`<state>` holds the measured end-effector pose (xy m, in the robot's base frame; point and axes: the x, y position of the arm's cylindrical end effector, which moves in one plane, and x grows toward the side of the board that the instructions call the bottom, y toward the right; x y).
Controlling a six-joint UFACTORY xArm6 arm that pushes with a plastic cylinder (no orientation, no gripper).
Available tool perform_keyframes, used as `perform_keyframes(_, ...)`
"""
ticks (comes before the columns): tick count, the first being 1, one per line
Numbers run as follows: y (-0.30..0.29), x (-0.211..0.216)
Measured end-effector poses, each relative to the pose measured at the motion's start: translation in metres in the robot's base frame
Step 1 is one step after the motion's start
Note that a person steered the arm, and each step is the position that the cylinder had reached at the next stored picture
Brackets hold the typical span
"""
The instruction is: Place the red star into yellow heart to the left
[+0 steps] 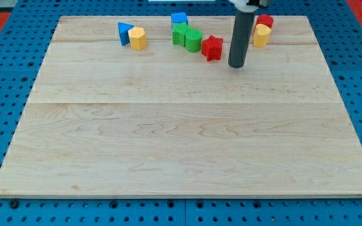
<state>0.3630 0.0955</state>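
The red star [212, 48] lies near the view's top, a little right of centre. My tip [236, 64] stands just to its right and slightly lower, a small gap apart. A yellow block [137, 38], which looks like a hexagon, lies far to the star's left, touching a blue triangle [125, 32]. A second yellow block [262, 35] sits to the right of the rod, below a red block [265, 21].
Two green blocks [188, 37] touch each other just left of the red star, between it and the left yellow block. A blue cube [179, 19] sits above them. The wooden board [181, 138] lies on a blue pegboard.
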Motion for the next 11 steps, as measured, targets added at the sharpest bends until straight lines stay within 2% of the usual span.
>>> perform_keyframes(1, -0.042, 0.003)
perform_keyframes(2, -0.061, -0.018)
perform_keyframes(3, -0.047, -0.046)
perform_keyframes(5, 0.016, -0.065)
perform_keyframes(6, -0.001, -0.048)
perform_keyframes(7, -0.005, -0.074)
perform_keyframes(8, -0.037, -0.083)
perform_keyframes(9, -0.038, -0.092)
perform_keyframes(11, 0.013, -0.116)
